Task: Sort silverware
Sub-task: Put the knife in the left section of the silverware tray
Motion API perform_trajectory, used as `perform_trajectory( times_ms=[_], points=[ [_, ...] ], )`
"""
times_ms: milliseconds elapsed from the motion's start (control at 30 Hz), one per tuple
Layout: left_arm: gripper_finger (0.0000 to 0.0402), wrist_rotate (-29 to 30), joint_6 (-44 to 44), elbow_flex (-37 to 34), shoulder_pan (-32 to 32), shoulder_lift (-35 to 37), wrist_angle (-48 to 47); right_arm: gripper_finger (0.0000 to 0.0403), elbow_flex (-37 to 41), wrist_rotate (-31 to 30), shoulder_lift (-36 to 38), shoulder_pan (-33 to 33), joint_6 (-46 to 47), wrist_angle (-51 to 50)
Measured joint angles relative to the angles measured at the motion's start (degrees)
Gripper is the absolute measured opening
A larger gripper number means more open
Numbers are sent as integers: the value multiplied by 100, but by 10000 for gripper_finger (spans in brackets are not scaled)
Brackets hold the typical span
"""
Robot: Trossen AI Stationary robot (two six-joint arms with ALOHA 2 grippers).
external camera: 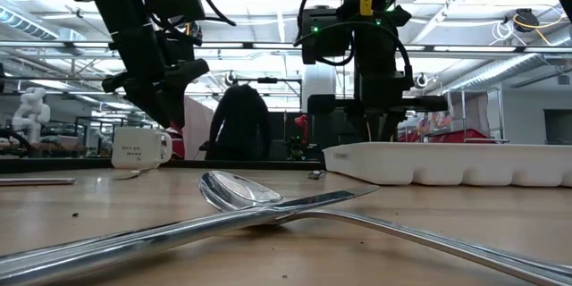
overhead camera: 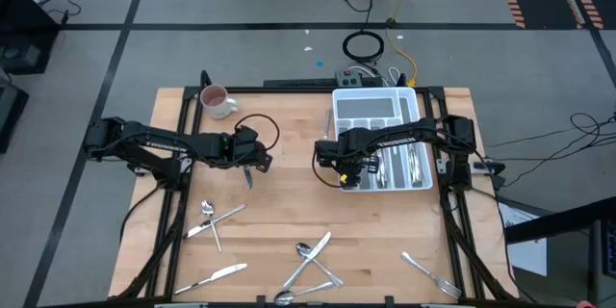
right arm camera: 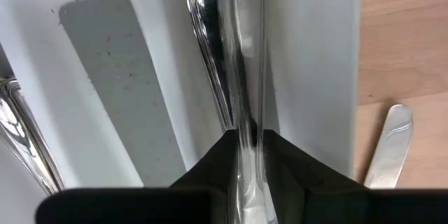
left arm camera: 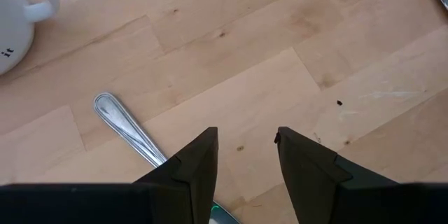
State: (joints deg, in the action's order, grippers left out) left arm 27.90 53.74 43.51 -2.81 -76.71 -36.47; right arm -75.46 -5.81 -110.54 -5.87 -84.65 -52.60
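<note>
Near edge first: loose silverware [overhead camera: 310, 268] scattered on the table [overhead camera: 279, 221], crossed spoon and knife pcs up front, a fork [overhead camera: 430, 275] at the right, more at the left. Mid-table, left gripper [overhead camera: 258, 161] hangs low over the wood, fingers apart but w/ a utensil handle [left arm camera: 126, 130] lying under them, blade end poking out beside it; whether it's truly gripped, can't tell. To the right, right gripper [overhead camera: 346, 169] is down in the tray [overhead camera: 416, 106], at its outermost slot, fingers [right arm camera: 210, 164] close together around a handle [right arm camera: 241, 56]. Step in hand: looks like dropping that pc in. Next: let go fully, lift straight up, clear the tray wall. Mug [overhead camera: 216, 101] sits beyond.
</note>
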Motion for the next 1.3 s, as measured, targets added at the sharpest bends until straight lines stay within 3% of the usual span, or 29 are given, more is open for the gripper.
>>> perform_trajectory(
  times_ms=[267,467,600,767,900,1133,1300],
  points=[
    [155,-2,3,0,0,0,0,59,2,-45,0,-2,125,16],
    [155,-133,6,0,-2,0,290,59,-181,-893,163,83,879,155],
    [155,-706,187,0,-148,0,1316,59,-567,-1469,532,116,1535,102],
    [151,-1247,144,0,-661,0,3189,59,-1016,-2021,1316,111,3125,-232],
    [121,-1702,126,0,-1388,-9,3892,59,-1218,-2147,2111,150,4299,-487],
    [10,-3079,216,34,-2242,-641,5630,59,-1259,-2146,3449,195,6043,-511],
    [4,-3307,329,860,-2218,-1564,5078,59,-1259,-2141,4013,302,6788,-498]
  ],
)
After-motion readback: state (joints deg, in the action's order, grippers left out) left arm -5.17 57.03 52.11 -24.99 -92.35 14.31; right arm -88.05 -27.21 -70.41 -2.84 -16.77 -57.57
